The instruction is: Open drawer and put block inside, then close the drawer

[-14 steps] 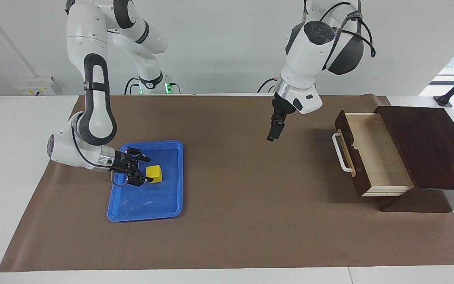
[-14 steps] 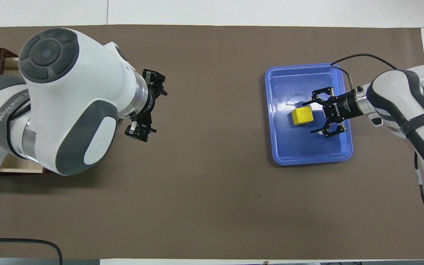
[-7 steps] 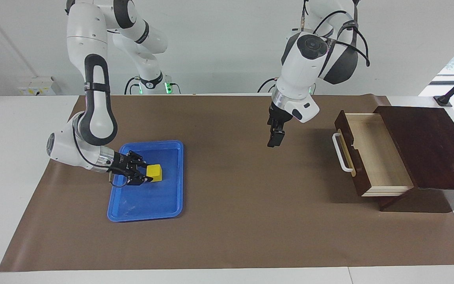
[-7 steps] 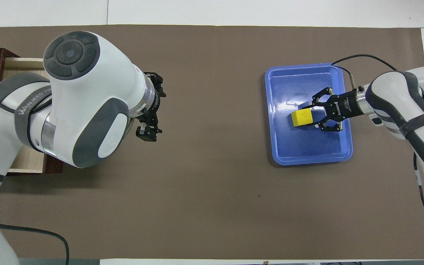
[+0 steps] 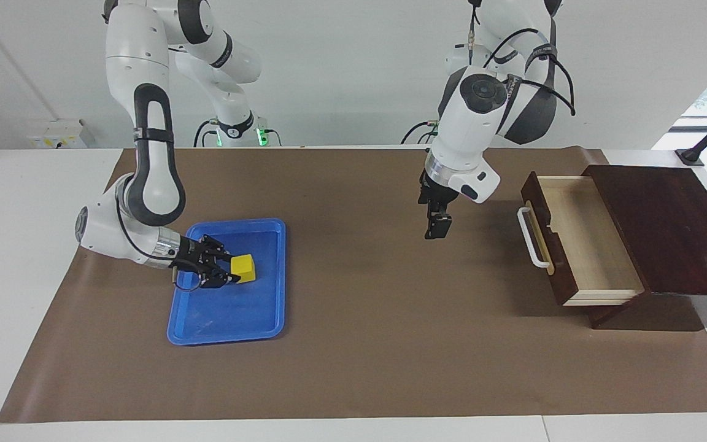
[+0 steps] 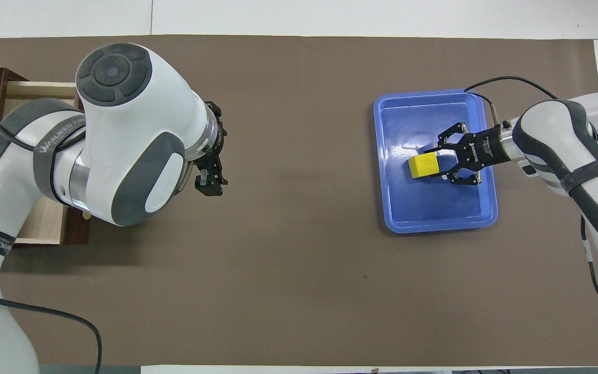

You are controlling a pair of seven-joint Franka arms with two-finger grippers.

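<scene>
Right gripper point(image 5: 226, 271) point(image 6: 438, 162), low in the blue tray point(image 5: 266, 320) point(image 6: 436, 224) at lower left of the facing frame, is clamped on the block point(image 5: 243, 267) point(image 6: 423, 166). Left gripper point(image 5: 437, 228) point(image 6: 209, 184) hangs over the bare mat at frame centre; its fingers are fully open. The drawer point(image 5: 580, 245) point(image 6: 37, 89) stands open at the bench's right side.

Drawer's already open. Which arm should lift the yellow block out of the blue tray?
Right: its hand is already closed on the small yellow cube in the blue plastic tray. The left hand hangs over bare mat.
</scene>
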